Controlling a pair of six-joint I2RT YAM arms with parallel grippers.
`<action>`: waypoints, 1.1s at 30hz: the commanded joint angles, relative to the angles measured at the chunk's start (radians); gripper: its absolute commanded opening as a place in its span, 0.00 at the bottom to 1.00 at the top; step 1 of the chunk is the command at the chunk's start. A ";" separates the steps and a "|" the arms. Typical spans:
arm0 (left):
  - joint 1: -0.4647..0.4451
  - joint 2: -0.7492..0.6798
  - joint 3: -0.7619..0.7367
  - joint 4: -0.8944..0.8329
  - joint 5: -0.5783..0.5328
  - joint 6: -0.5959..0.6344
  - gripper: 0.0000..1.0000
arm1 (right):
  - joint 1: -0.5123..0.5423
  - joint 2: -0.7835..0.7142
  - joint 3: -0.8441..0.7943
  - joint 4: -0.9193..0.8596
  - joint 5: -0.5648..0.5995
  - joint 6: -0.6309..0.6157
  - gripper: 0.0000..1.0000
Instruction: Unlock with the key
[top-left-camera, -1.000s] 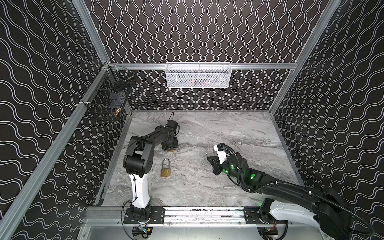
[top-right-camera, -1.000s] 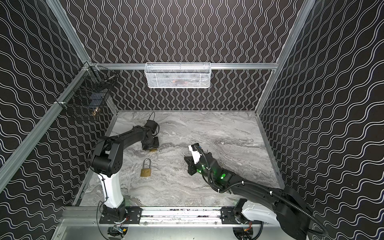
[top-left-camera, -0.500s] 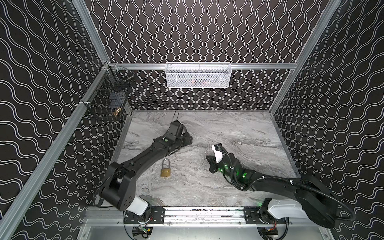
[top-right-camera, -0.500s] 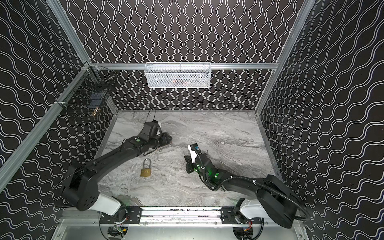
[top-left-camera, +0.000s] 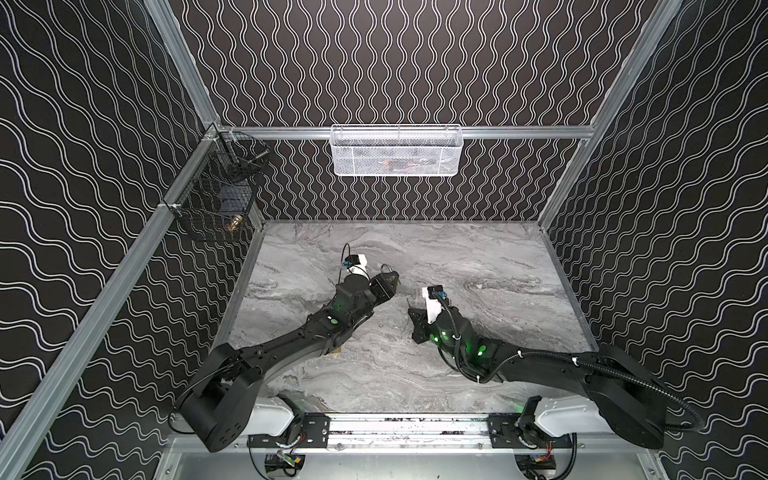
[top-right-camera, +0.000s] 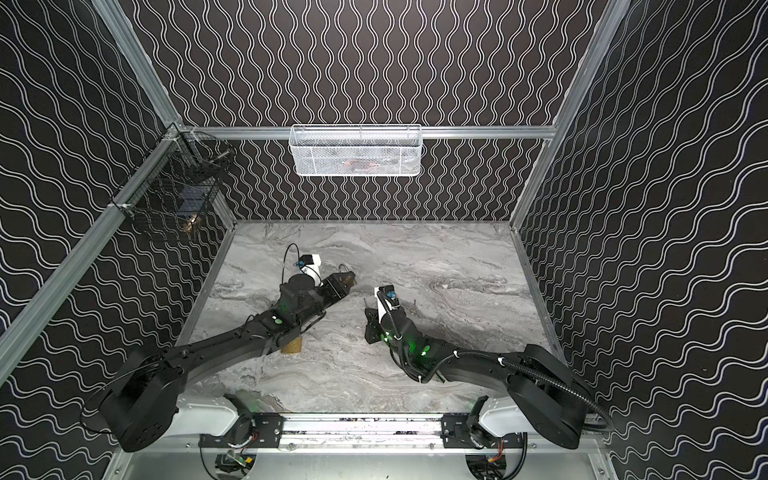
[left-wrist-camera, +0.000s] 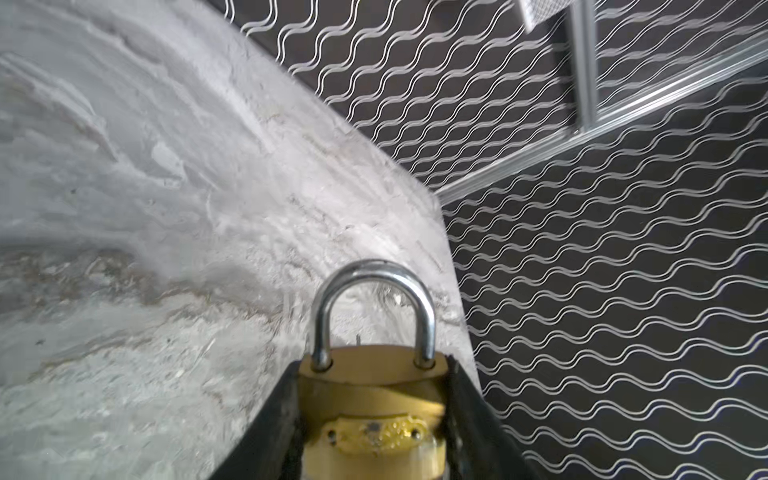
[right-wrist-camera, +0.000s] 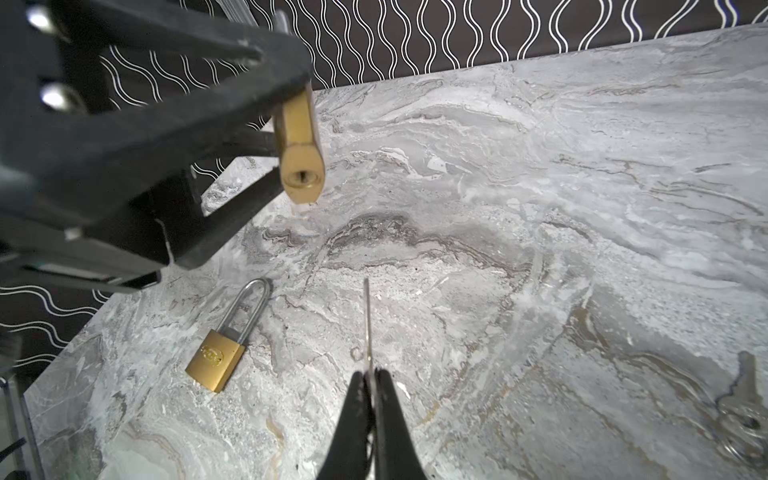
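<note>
- Brass, short-shackled padlock (left-wrist-camera: 372, 399) sits clamped between the black fingers of the left gripper (left-wrist-camera: 374, 368), held over the middle of the grey marble desk (right-wrist-camera: 540, 166), its keyhole end facing the right arm.
- Right gripper (right-wrist-camera: 370, 376) is pinched together on a thin silver key (right-wrist-camera: 367, 316), whose blade points toward that padlock but stays apart from it.
- Second brass padlock with a long shackle (right-wrist-camera: 216, 359) lies flat nearer the desk's left edge.

Bare tabletop (top-left-camera: 478, 266) is lying open between the key (right-wrist-camera: 367, 324) and the brass padlock (right-wrist-camera: 300, 158), while a second padlock (right-wrist-camera: 216, 361) is sitting under the left arm (top-right-camera: 232, 345) toward the left edge, spare keys (right-wrist-camera: 744, 407) beside the right gripper (right-wrist-camera: 370, 376).
</note>
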 joint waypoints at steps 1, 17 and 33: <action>-0.002 -0.008 -0.019 0.161 -0.021 -0.027 0.28 | 0.006 0.016 0.027 0.012 0.016 0.018 0.00; -0.025 -0.056 -0.072 0.207 -0.040 0.017 0.27 | 0.007 0.058 0.157 -0.083 -0.038 0.031 0.00; -0.040 -0.044 -0.086 0.243 -0.057 0.058 0.27 | 0.003 0.065 0.198 -0.117 -0.039 0.035 0.00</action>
